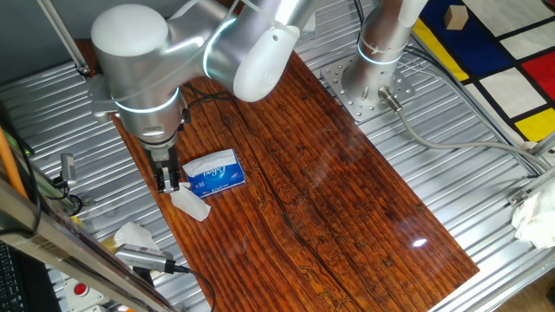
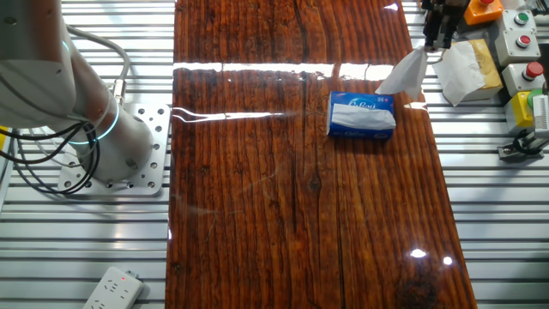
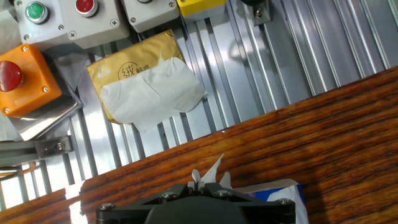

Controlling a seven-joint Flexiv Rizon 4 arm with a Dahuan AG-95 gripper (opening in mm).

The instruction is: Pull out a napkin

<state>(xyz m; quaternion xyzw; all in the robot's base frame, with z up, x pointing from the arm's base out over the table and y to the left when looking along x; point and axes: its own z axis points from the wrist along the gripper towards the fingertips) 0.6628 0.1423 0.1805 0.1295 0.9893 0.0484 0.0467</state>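
Observation:
The blue tissue pack (image 1: 214, 172) lies on the wooden board; it also shows in the other fixed view (image 2: 361, 114) and partly in the hand view (image 3: 280, 188). A white napkin (image 1: 191, 203) hangs from my gripper, clear of the pack. In the other fixed view the napkin (image 2: 403, 75) hangs free from the gripper (image 2: 436, 36). In the hand view the gripper (image 3: 198, 185) is shut on the napkin (image 3: 211, 174), whose tip pokes out between the fingers.
A bulky white paper wad (image 3: 152, 92) lies on a yellow packet (image 3: 134, 68) beside the board, next to button boxes (image 3: 28, 68). The wad also shows in one fixed view (image 1: 134, 234). The board's edge (image 3: 186, 146) runs close to the gripper. Metal slats surround the board.

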